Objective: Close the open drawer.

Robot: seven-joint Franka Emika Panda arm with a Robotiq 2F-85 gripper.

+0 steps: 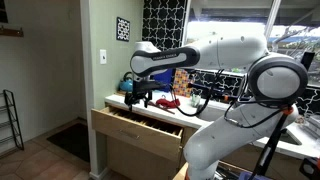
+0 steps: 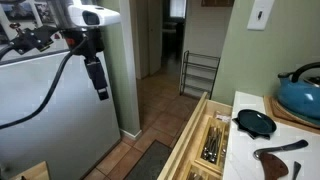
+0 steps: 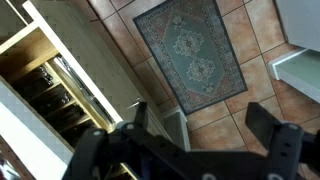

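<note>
The drawer (image 1: 135, 128) is a wide, shallow light-tan wooden drawer, pulled out from under the counter. It holds cutlery, seen in an exterior view (image 2: 208, 140) and at the left of the wrist view (image 3: 45, 75). My gripper (image 1: 138, 97) hangs above and in front of the drawer's front panel, not touching it. In an exterior view it (image 2: 102, 90) points down over the tiled floor, well out from the drawer. In the wrist view its two fingers (image 3: 200, 125) are spread wide with only floor between them.
A blue kettle (image 2: 300, 92), a black pan (image 2: 255, 122) and wooden-handled tools (image 2: 280, 150) lie on the counter. A grey refrigerator (image 2: 50, 100) stands behind the gripper. A patterned rug (image 3: 190, 45) lies on the tiles. A wire rack (image 2: 200, 72) stands by the doorway.
</note>
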